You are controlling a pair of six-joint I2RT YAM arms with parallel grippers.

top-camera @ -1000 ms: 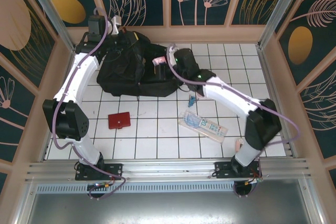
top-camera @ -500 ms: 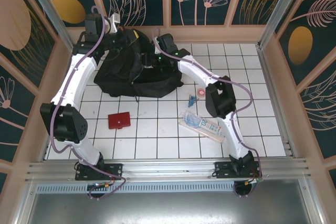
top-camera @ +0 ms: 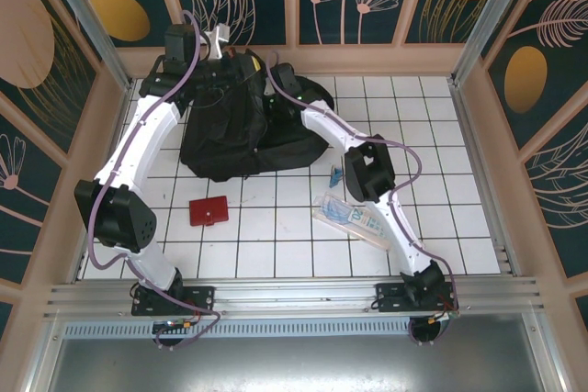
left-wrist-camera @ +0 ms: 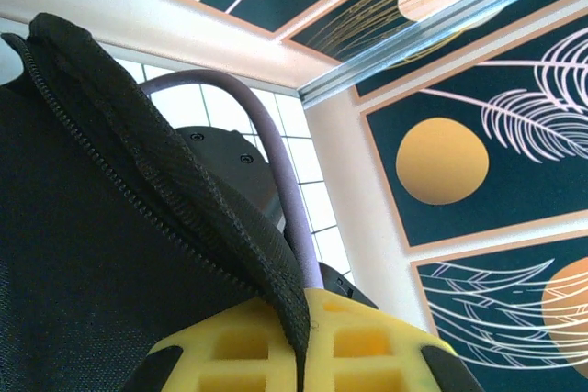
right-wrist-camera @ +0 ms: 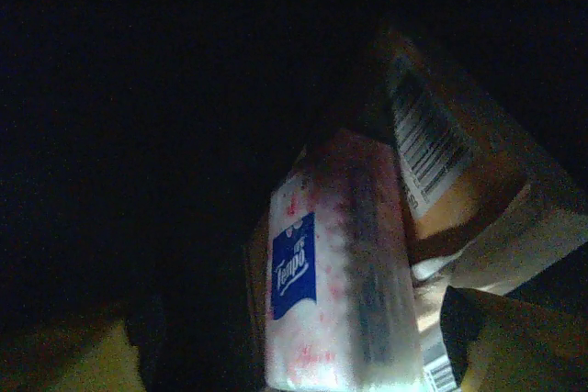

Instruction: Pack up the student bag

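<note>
Table: we are looking at a white tiled table walled by teal panels painted with pale flowers and orange discs.
Count: we are counting one student bag, one flat red case, one clear pouch, one small blue clip and two grippers.
Bag's place: it is lying at the far side of the table, left of centre.
Bag's look: we are seeing bulky, soft black fabric, with a zipper running along the raised edge of its opening.
Bag's contents: in the dim inside we are making out a pink-and-white tissue packet with a blue label, and on its right a tan box bearing a barcode.
Pouch's contents: printed items are showing through, too small for us to name.
Left gripper: its yellow fingers are pinching the bag's zippered edge, jaws closed on the fabric.
Right gripper: it is reaching inside the bag, its yellow fingers standing wide apart with the tissue packet between them, closed on nothing.
</note>
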